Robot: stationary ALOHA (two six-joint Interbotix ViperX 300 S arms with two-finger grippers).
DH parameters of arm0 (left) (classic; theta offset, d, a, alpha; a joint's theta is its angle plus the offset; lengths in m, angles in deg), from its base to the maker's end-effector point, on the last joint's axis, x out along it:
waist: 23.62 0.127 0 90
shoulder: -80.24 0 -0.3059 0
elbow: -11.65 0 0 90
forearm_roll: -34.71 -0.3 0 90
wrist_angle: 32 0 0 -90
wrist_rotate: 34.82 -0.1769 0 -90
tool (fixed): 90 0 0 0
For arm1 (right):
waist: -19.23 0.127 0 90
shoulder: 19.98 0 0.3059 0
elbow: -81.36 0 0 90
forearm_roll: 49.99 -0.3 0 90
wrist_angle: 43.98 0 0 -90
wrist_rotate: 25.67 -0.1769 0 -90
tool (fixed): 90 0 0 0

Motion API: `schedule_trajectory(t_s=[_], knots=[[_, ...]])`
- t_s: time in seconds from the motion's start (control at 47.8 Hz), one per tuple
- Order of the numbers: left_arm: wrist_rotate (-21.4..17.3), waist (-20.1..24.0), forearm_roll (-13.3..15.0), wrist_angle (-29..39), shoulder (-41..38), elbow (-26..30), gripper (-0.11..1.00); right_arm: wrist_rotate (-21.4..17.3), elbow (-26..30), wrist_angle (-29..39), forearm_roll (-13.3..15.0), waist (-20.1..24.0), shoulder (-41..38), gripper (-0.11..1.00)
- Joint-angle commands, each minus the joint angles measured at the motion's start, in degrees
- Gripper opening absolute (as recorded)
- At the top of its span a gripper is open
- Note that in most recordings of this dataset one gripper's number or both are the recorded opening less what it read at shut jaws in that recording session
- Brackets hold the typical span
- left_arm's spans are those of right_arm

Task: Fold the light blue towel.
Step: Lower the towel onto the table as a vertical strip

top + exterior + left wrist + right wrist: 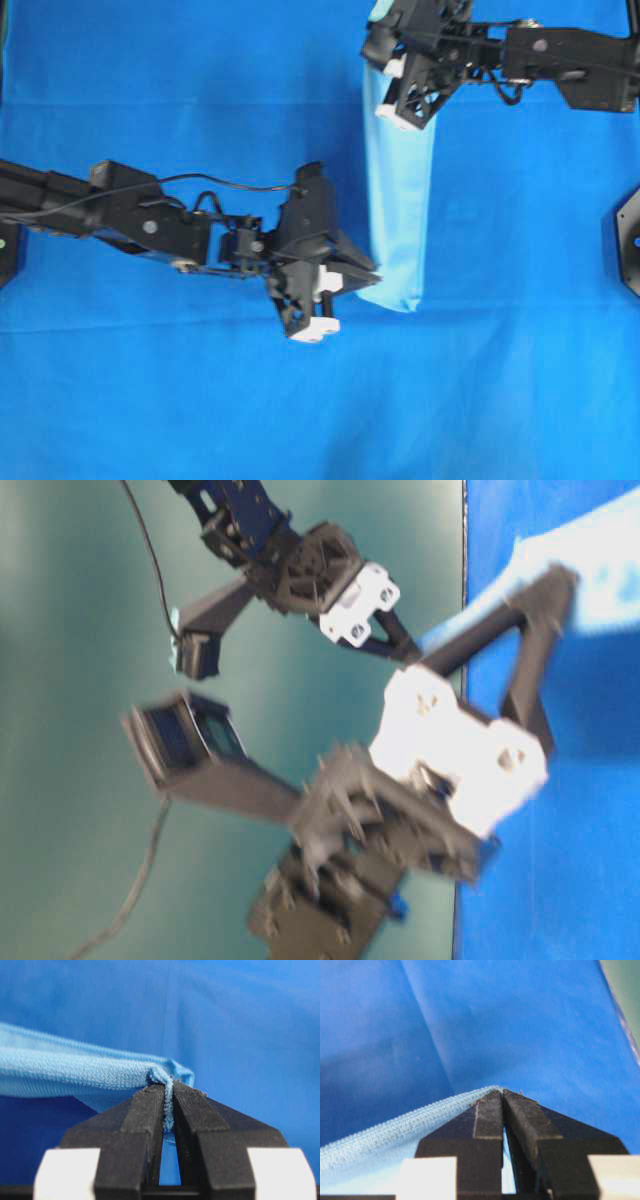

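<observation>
1. Above the table cloth (150, 400), overhead view: the towel (400, 220) hangs as a narrow strip between two arms. The left gripper (355, 280) pinches its lower end, the right gripper (385, 75) its upper end; holding both ends apart keeps the strip taut, probably so it can be laid over evenly.
2. Table-level view: blurred. Both arms meet near the table cloth's edge; a pale smear at upper right is probably the towel (610, 580).
3. Left wrist view: jaws clamped on a bunched corner of the towel (75, 1072), which trails left, raised off the table cloth.
4. Right wrist view: jaws clamped on a hem corner; the towel (395, 1132) stretches down-left, so tension runs along the edge.
</observation>
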Motion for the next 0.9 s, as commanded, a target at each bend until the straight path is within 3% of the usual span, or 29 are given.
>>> schedule_trajectory(t_s=[0.0,0.481,0.544,0.732,0.816,0.879], knots=[[1.2,-1.1,-0.2,-1.4,2.2,-1.0,0.03,0.4,2.0,-0.8,0.3,-0.1,-0.1,0.02],[1.8,0.0,-0.1,-2.0,1.1,-1.7,0.05,2.4,1.9,-3.1,0.3,0.4,-1.6,0.03],[1.8,0.0,-0.1,-1.8,1.1,-1.6,0.15,2.4,1.9,-3.0,0.3,0.4,-1.7,0.1],[1.9,0.0,-0.1,-0.4,1.8,-2.3,0.71,2.7,1.6,-2.5,0.3,0.4,-1.6,0.62],[1.9,-0.2,-0.1,1.0,2.5,-2.5,0.88,3.3,1.4,-2.4,0.3,0.4,-1.3,0.63],[2.0,-0.3,-0.1,2.7,3.7,-2.8,0.88,3.7,1.1,-2.4,0.3,0.4,-1.1,0.61]])
